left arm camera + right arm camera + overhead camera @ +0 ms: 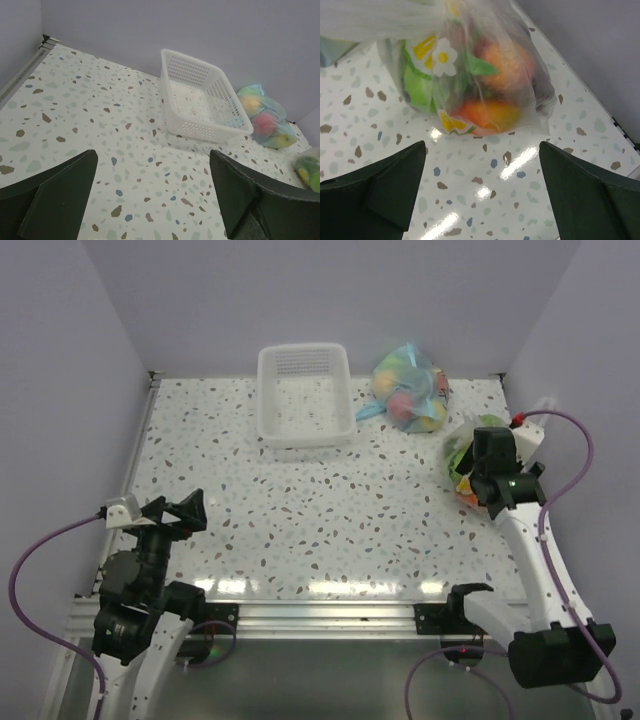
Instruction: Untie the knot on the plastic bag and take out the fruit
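The plastic bag [461, 452] lies on the worktop [330, 510] to the right of the white basket [304, 393] and nearer the arms than it, close to the worktop's right edge. It is tied shut, so the fruit [490, 112] sits bunched inside: a green piece, an orange one and a reddish one press against the clear film. The right arm [520, 530] reaches over the bag, right jaws spread wide and holding nothing. In the wrist view the bag lies just ahead of the two dark fingers [385, 190], apart from both. That pose looks like a line-up for a grab. The knot [385, 20] shows as a whitish gathered neck running off the upper left of that view (its tie itself is too blurred to read), which is probably where the jaws must go.

The left jaws are also wide open and empty, hanging over bare worktop well to the near left of the basket, likely waiting to steady the bag. A blue-tinted bag [410, 387] rests just right of the basket, between it and the clear one. The basket stands empty, presumably to take the fruit.
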Controlling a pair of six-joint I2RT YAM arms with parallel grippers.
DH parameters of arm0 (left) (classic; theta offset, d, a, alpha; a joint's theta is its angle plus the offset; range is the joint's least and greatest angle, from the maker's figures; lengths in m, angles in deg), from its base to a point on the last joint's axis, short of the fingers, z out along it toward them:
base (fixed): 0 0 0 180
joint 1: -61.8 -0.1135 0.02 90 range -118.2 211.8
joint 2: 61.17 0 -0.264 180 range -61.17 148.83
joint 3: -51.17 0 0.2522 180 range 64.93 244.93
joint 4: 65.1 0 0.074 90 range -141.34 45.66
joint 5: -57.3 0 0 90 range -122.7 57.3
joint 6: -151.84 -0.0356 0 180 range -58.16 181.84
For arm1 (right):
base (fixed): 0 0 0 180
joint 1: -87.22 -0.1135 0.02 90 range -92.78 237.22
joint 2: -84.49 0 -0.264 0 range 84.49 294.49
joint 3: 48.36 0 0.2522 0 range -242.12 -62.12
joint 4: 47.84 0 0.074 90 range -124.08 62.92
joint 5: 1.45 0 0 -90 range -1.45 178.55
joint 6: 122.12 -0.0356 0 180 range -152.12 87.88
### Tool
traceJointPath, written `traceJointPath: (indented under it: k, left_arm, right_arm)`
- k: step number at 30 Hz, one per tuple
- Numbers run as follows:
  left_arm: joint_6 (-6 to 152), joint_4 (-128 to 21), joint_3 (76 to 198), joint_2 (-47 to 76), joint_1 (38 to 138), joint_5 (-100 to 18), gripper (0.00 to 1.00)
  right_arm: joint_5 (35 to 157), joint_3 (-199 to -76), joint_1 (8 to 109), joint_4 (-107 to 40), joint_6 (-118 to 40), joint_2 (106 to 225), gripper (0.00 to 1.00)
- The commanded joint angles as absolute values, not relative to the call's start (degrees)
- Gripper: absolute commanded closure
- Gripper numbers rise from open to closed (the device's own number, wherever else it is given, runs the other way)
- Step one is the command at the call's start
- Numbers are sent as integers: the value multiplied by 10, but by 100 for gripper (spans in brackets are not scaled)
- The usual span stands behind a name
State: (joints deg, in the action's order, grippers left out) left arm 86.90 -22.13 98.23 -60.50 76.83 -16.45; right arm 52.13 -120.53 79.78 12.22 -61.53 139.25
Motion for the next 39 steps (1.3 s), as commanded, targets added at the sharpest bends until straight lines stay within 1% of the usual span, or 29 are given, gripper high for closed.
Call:
traceJointPath:
  k: [1, 2, 6, 11, 14, 18, 19, 20, 21, 23, 24, 25, 27, 28, 29, 30, 34, 35, 37, 39]
  left_arm:
    - [884, -241, 978, -609, 769, -164, 0]
    - [884, -241, 976, -609, 769, -162, 0]
    - [881, -243, 975, -627, 769, -165, 0]
    - [877, -247, 974, -631, 768, -169, 0]
    - [875, -250, 974, -631, 768, -172, 0]
    - [873, -251, 972, -634, 762, -175, 0]
    - [872, -251, 972, -634, 761, -176, 0]
    - [872, -252, 971, -635, 760, -177, 0]
    - [872, -252, 971, -635, 760, -178, 0]
    - [871, -255, 969, -635, 760, -182, 0]
    - [871, -257, 969, -634, 760, -183, 0]
    - [870, -257, 969, -633, 760, -184, 0]
    - [870, -256, 968, -634, 760, -184, 0]
    - [870, -256, 969, -634, 760, -184, 0]
    - [870, -256, 969, -635, 760, -184, 0]
    - [870, -256, 969, -634, 760, -184, 0]
    - [870, -257, 967, -633, 761, -186, 0]
    - [870, -257, 967, -630, 760, -187, 0]
    - [866, -259, 967, -628, 761, -191, 0]
    - [863, -267, 962, -620, 760, -207, 0]
  right_arm:
    - [506, -1236, 862, 61, -683, 1445, 1]
    - [511, -1237, 890, 49, -692, 1457, 1]
    - [504, -1264, 916, -12, -684, 1520, 1]
    - [563, -1277, 964, -76, -661, 1602, 1]
    - [572, -1294, 970, -77, -658, 1644, 1]
    - [632, -1275, 974, -109, -634, 1689, 1]
    - [645, -1273, 973, -111, -628, 1694, 2]
    - [655, -1270, 973, -110, -617, 1696, 7]
    - [667, -1267, 973, -107, -611, 1698, 20]
    - [703, -1259, 972, -112, -587, 1693, 31]
    - [717, -1251, 973, -114, -579, 1689, 49]
    - [739, -1248, 972, -111, -573, 1677, 59]
    - [755, -1236, 969, -102, -553, 1663, 76]
    - [758, -1233, 965, -97, -545, 1656, 91]
    - [765, -1229, 958, -90, -525, 1635, 97]
    - [766, -1226, 951, -79, -516, 1625, 100]
    - [771, -1222, 901, -55, -473, 1562, 100]
    - [771, -1224, 856, -53, -452, 1543, 100]
    - [771, -1238, 811, -35, -434, 1531, 100]
    - [780, -1258, 745, -21, -410, 1523, 100]
